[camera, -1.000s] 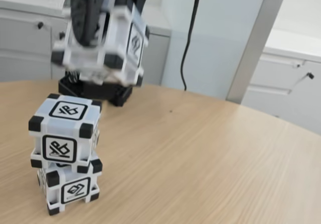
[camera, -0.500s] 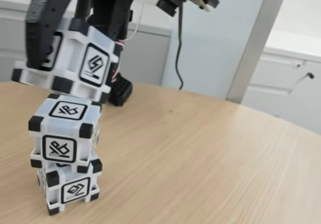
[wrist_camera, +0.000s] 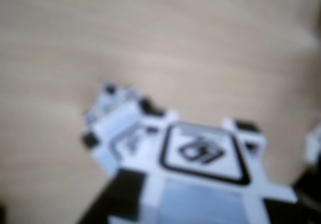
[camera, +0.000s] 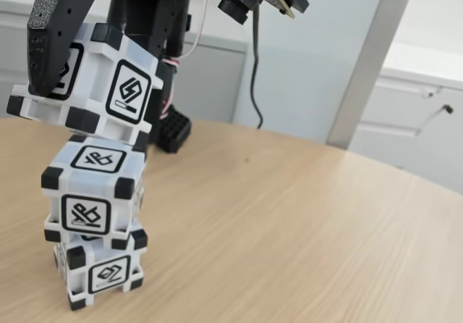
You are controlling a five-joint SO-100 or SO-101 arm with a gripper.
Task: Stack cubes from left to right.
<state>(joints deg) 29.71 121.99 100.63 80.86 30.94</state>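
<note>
The gripper (camera: 90,69) clasps the third cube (camera: 108,91), tilted and hanging just above the stack's upper cube (camera: 92,189), offset slightly left in the fixed view. That cube sits on the bottom cube (camera: 98,269) on the wooden table (camera: 289,229).
</note>
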